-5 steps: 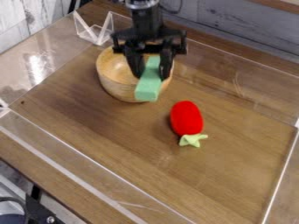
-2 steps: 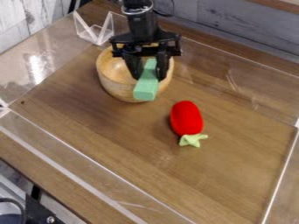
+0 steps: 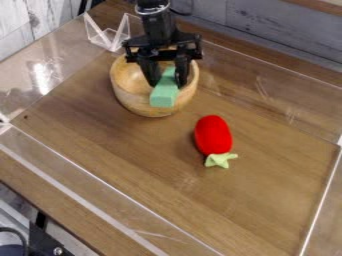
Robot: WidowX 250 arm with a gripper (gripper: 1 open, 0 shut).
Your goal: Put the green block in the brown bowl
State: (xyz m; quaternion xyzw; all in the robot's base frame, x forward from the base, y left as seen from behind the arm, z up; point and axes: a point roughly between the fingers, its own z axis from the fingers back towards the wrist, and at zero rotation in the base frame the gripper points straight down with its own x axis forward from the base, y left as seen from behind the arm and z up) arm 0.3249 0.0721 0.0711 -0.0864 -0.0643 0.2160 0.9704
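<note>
Inspector A: The green block [image 3: 164,93] hung upright in the hand [image 3: 166,72], fingers clamped on its upper end, lower end over the near rim of the brown bowl [image 3: 138,96].

Inspector B: Risk?

Inspector A: The block was shorter than the bowl's width. Released there, it could have tipped over the rim onto the desk [image 3: 120,170].

The claw [image 3: 164,70] has carried the green block [image 3: 164,93] from the brown bowl [image 3: 138,97]'s near rim to over its hollow.
</note>
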